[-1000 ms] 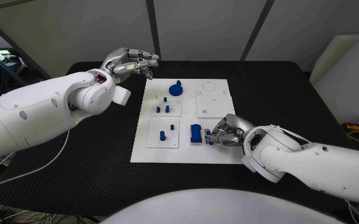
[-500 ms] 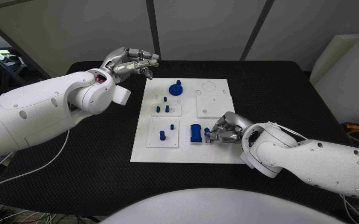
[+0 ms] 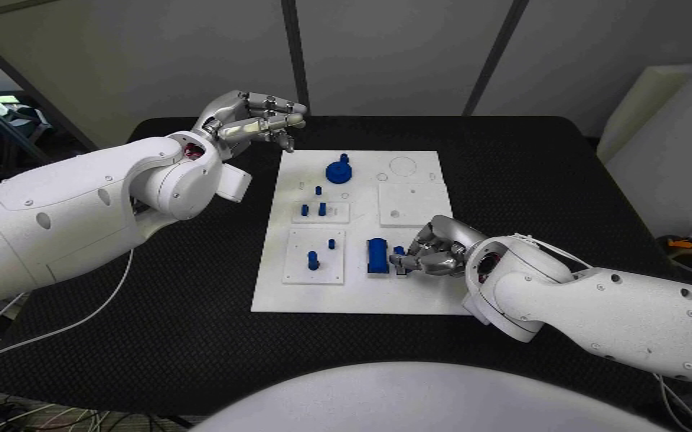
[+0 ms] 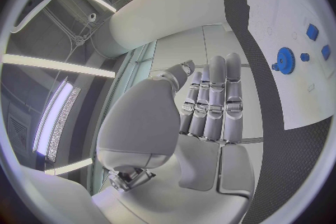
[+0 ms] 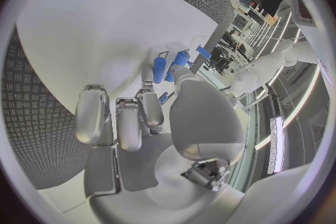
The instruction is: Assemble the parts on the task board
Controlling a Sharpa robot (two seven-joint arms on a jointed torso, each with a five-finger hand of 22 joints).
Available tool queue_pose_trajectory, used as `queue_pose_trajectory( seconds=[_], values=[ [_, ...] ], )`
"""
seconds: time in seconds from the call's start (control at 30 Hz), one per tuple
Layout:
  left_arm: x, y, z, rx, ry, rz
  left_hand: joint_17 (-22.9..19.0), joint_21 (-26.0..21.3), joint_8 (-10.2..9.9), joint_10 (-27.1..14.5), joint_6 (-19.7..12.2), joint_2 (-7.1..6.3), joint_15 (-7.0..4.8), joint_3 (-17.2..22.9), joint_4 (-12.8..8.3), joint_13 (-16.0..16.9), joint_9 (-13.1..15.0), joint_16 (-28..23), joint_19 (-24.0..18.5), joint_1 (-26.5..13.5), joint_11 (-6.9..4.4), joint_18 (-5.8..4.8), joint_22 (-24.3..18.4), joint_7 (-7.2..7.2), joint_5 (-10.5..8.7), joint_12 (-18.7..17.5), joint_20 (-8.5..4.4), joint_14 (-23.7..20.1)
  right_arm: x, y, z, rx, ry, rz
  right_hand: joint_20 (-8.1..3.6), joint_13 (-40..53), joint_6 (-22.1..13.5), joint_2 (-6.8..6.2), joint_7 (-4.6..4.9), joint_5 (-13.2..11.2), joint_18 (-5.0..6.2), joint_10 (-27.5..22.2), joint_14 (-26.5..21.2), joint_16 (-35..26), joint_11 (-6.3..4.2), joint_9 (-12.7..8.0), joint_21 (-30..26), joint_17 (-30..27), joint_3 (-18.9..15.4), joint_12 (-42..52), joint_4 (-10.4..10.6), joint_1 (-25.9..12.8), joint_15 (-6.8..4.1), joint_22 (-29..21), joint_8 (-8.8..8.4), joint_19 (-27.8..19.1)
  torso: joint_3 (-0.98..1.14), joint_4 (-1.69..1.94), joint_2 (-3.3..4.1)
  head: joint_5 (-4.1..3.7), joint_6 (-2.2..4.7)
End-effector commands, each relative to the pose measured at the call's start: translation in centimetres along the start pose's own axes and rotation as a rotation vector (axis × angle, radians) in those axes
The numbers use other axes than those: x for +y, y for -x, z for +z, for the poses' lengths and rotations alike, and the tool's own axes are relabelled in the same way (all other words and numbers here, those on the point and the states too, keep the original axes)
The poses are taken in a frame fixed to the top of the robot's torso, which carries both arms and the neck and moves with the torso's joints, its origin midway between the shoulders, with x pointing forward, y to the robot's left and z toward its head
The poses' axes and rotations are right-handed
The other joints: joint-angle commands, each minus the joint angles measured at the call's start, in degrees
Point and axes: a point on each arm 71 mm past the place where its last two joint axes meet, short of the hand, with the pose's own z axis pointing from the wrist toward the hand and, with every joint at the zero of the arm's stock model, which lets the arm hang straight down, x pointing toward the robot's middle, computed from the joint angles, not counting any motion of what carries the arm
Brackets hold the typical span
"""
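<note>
Head view: the flat white rectangular task board [image 3: 418,295] lies in the middle of the black bench [image 3: 577,182], carrying small blue plastic parts. A blue round-headed knob [image 3: 339,170] stands at the far middle; two short blue pegs [image 3: 313,210] stand in a small white inset plate nearer; further blue pins [image 3: 315,261] stand on a second inset plate at the near left. An upright blue rectangular block [image 3: 376,256] stands near the middle of the board's near half.

The right hand [image 3: 433,250] is held above the board just right of this block, fingers curled toward it; whether they pinch the block or a small blue piece beside it cannot be told. In the right wrist view the right hand's fingers [image 5: 119,117] bend toward the blue pieces [image 5: 171,66].

The left hand [image 3: 257,122] hovers off the board's far left corner, fingers curled in, holding nothing; the left wrist view shows its fingers [image 4: 213,98] lying side by side.

Judged step: seating a part beside the block. Good practice would be to keep the part upright, align it over its socket before pressing, and press straight down without nudging the block.
</note>
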Motion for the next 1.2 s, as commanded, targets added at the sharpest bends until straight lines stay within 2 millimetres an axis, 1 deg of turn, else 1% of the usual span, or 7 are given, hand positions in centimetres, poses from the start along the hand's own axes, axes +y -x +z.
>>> queue_pose_trajectory(
  seconds=[0.03,0.8,0.93,1.0,1.03,1.13,1.2],
  values=[
    [-0.11,-0.09,0.01,0.012,-0.004,-0.004,-0.06,-0.24,0.34,-0.46,-0.48,0.35,0.24,0.36,0.07,-0.08,-0.08,-0.17,-0.01,-0.1,-0.02,-0.69,-0.06,0.09,0.3,0.36,0.23,0.0,0.35,-0.01,-0.13,0.007,0.028,-0.019,-0.06,2.49,0.1,-0.02,-0.17,-0.32,-0.33,0.17,4.95,0.23,0.0,0.14,-0.26,10.43,-0.63,0.29,0.04,-0.71,-0.5,1.35,0.27,0.13,0.01,-0.02,-0.03,-0.04,-0.02],
    [-0.08,0.01,0.04,0.009,-0.004,-0.004,-0.07,-0.25,0.37,-0.48,-0.49,0.41,0.23,0.43,0.02,-0.08,-0.09,-0.18,0.01,-0.02,-0.02,-0.69,-0.07,0.09,0.31,0.39,0.21,-0.01,0.24,0.38,-0.78,-0.014,0.042,-0.052,-0.16,2.83,0.33,1.12,-0.39,0.58,-0.38,0.4,4.99,0.34,-0.18,0.46,-0.08,10.61,-1.95,0.73,0.02,-1.23,-0.63,1.59,0.66,0.3,0.04,-0.06,-0.03,-0.16,-0.11],
    [-0.07,-0.02,0.05,0.009,-0.004,-0.004,-0.07,-0.25,0.37,-0.48,-0.49,0.41,0.23,0.43,0.02,-0.08,-0.09,-0.18,0.01,-0.02,-0.02,-0.69,-0.07,0.09,0.31,0.39,0.21,-0.01,-0.07,0.57,-0.79,-0.02,0.037,-0.065,-0.25,2.84,0.25,1.44,-0.5,0.88,-0.37,0.41,4.98,0.32,-0.29,0.64,-0.13,10.59,-2.17,0.72,-0.73,0.43,-0.74,1.57,0.8,0.28,0.01,0.01,-0.04,-0.27,-0.08],
    [-0.07,-0.02,0.06,0.01,-0.004,-0.004,-0.07,-0.25,0.37,-0.48,-0.49,0.41,0.23,0.43,0.02,-0.08,-0.09,-0.18,0.01,-0.02,-0.02,-0.69,-0.07,0.09,0.31,0.39,0.21,-0.01,-0.17,0.62,-0.77,-0.02,0.039,-0.073,-0.32,2.82,0.16,1.48,-0.56,-0.22,-0.36,0.37,4.98,0.3,-0.36,0.77,-0.18,10.56,-2.06,0.65,-1.85,2.65,-0.82,1.54,0.89,0.25,0.02,0.02,-0.03,-0.29,-0.1],
    [-0.07,-0.03,0.08,0.01,-0.004,-0.004,-0.07,-0.25,0.37,-0.48,-0.49,0.41,0.23,0.43,0.02,-0.08,-0.09,-0.18,0.01,-0.02,-0.02,-0.69,-0.07,0.09,0.31,0.39,0.21,-0.01,-0.17,0.61,-0.76,-0.017,0.042,-0.08,-0.37,2.8,0.08,1.64,-0.58,-1.85,-0.35,0.34,4.97,0.29,-0.38,0.87,-0.22,10.56,-2.04,0.58,-2.71,4.36,-0.85,1.52,0.96,0.23,0.04,0.03,-0.03,-0.28,-0.11],
    [-0.05,-0.05,0.11,0.011,-0.003,-0.004,-0.07,-0.25,0.37,-0.48,-0.49,0.41,0.23,0.43,0.02,-0.08,-0.09,-0.18,0.01,-0.02,-0.02,-0.69,-0.07,0.09,0.31,0.39,0.21,-0.01,-0.08,0.51,-0.75,-0.006,0.053,-0.091,-0.4,2.76,-0.05,1.88,-0.58,-3.67,-0.35,0.28,4.96,0.26,-0.4,0.96,-0.27,10.51,-2.16,0.47,-3.68,6.29,-0.86,1.5,1.01,0.2,0.05,0.05,-0.03,-0.27,-0.08],
    [-0.05,-0.08,0.12,0.011,-0.003,-0.005,-0.07,-0.25,0.37,-0.48,-0.49,0.41,0.23,0.43,0.02,-0.08,-0.09,-0.18,0.01,-0.02,-0.02,-0.69,-0.07,0.09,0.31,0.39,0.21,-0.01,0.02,0.46,-0.79,-0.001,0.063,-0.1,-0.4,2.82,-0.06,2.01,-0.57,-4.0,-0.37,0.31,4.99,0.32,-0.39,0.98,-0.21,10.62,-2.27,0.55,-3.75,6.54,-0.84,1.58,1.02,0.25,0.04,0.05,-0.01,-0.27,-0.05]
  ],
)
